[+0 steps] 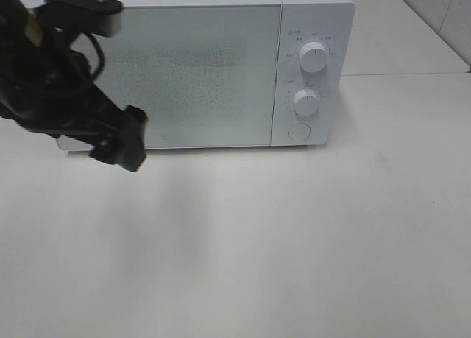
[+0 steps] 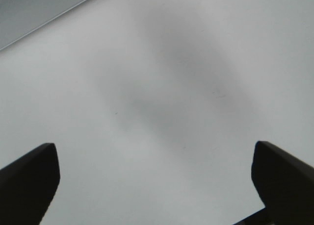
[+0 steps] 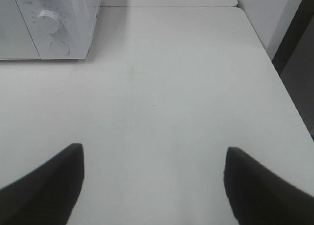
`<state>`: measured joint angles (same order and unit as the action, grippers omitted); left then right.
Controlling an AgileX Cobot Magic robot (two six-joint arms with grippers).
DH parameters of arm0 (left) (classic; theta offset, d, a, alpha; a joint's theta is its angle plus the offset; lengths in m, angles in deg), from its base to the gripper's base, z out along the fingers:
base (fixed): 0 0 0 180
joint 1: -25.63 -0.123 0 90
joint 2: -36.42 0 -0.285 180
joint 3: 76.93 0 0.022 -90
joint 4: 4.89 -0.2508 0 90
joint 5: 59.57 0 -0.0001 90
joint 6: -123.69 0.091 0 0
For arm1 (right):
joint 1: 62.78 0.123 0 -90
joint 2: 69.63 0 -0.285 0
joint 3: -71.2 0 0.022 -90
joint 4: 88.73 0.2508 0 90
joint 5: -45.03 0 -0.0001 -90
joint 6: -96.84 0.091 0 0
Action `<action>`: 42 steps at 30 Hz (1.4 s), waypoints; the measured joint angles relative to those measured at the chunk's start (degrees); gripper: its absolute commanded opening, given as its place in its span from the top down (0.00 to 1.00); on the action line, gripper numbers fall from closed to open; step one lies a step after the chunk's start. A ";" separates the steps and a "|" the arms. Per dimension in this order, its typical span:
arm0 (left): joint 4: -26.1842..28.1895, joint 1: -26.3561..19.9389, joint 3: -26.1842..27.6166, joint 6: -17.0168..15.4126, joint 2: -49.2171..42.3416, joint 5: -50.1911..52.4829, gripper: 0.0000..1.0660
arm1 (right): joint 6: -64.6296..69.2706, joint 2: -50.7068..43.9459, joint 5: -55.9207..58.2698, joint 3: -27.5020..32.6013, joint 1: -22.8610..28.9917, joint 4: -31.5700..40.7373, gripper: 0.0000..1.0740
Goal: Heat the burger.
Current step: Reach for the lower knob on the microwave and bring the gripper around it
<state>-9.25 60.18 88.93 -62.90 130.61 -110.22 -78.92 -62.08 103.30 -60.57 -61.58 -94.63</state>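
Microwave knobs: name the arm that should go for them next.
Right, probably: the right gripper, jaws open, faces bare table to the right of the lower knob. The left gripper hangs open by the door's lower left corner, far from it.

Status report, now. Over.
Left gripper open, empty. Right gripper open, empty. Burger not in view. Microwave door shut.

microwave (image 1: 199, 65) on table (image 1: 294, 242), left arm (image 1: 51, 95) before it
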 measured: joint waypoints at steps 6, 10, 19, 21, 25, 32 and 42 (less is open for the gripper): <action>3.09 -13.52 0.00 5.16 -4.64 -4.76 0.06 | 0.00 0.00 0.00 0.00 0.00 0.00 0.29; 5.16 -22.63 0.00 8.48 -7.73 -7.68 0.06 | 0.00 0.00 0.00 0.00 0.00 0.00 0.29; 9.45 -32.20 -1.38 9.91 -16.21 -9.57 0.06 | 0.00 0.00 0.00 0.00 0.00 0.00 0.29; 9.68 -32.20 -4.81 11.29 -20.05 -9.63 0.06 | 0.00 0.00 0.00 0.00 0.00 0.00 0.29; 9.91 -32.20 -10.08 12.66 -24.47 -9.45 0.06 | 0.00 0.00 0.00 0.00 0.00 0.00 0.29; 9.85 -32.20 -22.63 13.58 -39.65 -9.00 0.06 | 0.00 0.00 0.00 0.00 0.00 0.00 0.29; 8.54 -32.20 -34.09 13.64 -58.21 -10.08 0.06 | 0.00 0.00 0.00 0.00 0.00 0.00 0.29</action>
<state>-0.71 27.98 54.84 -49.27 72.40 -120.31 -78.92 -62.08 103.30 -60.57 -61.58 -94.63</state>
